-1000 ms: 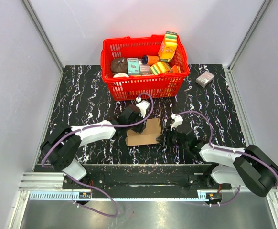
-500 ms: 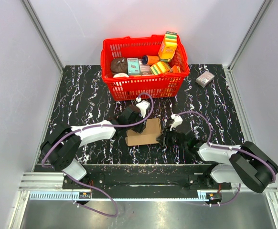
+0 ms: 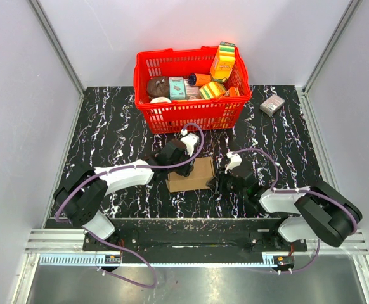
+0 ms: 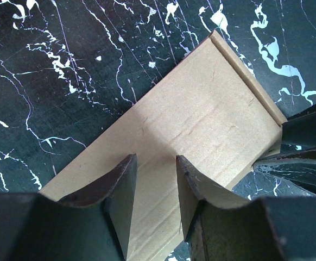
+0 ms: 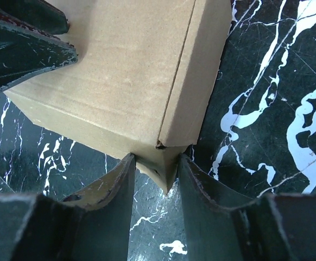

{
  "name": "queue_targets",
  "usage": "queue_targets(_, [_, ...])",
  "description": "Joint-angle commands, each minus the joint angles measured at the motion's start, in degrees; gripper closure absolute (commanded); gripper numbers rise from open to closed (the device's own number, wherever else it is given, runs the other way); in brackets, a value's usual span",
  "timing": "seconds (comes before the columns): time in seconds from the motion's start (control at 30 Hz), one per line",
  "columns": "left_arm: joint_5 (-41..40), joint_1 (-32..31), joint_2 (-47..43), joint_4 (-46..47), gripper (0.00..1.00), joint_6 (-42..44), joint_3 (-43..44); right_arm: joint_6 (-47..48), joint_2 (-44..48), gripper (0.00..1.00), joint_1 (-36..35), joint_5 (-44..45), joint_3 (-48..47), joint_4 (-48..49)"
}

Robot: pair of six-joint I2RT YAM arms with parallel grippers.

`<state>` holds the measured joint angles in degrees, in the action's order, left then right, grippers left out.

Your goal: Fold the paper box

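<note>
- Two grippers meet the paper box (image 3: 191, 175) from opposite sides. It lies flat on the black marbled table (image 3: 108, 126), in the near middle, just beyond the arm bases.
- The right gripper (image 5: 156, 159) is at the box's near right corner. Its fingers stand partly apart with the corner wedged between them, both tips against the cardboard, so it is grasping the box there.
- From that corner a folded strip with a crease runs along the box's right edge, and the brown side face shows below it.
- The left gripper (image 4: 155, 160) is at the box's far left corner. Its fingers are partly apart and lie over the top panel, with cardboard showing in the gap. Whether it pinches or only presses cannot be told.
- A narrow raised strip borders one edge of the panel ahead of the left gripper.
- Bare table lies to the left and right of the box.
- A red basket (image 3: 184, 117) of packages stands near, just beyond the box's far edge, close behind the left gripper.
- A small grey-pink box (image 3: 272, 104) sits far right, well apart.
</note>
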<state>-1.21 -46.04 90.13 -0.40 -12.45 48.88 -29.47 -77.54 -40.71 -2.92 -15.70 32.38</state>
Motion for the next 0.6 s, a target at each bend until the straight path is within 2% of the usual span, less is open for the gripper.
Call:
queue_targets(0.0, [4.9,-0.9,3.4,-5.7,0.61,-0.7,-0.7,-0.2,-2.3,0.57,-0.1,2.6,1.1,1.5])
queue_targets(0.33, [5.0,-1.0,3.3,-6.0,0.61,-0.6,-0.8,0.2,-4.6,0.55,-0.4,5.5,1.0,3.4])
queue_targets(0.43, [4.8,-0.9,3.2,-5.9,0.61,-0.6,-0.8,0.0,-2.6,0.52,-0.6,5.5,1.1,2.2])
queue_targets(0.57, [4.2,-0.9,2.1,-6.1,0.61,-0.6,-1.2,-0.3,5.7,0.43,-0.6,6.5,1.6,-2.7])
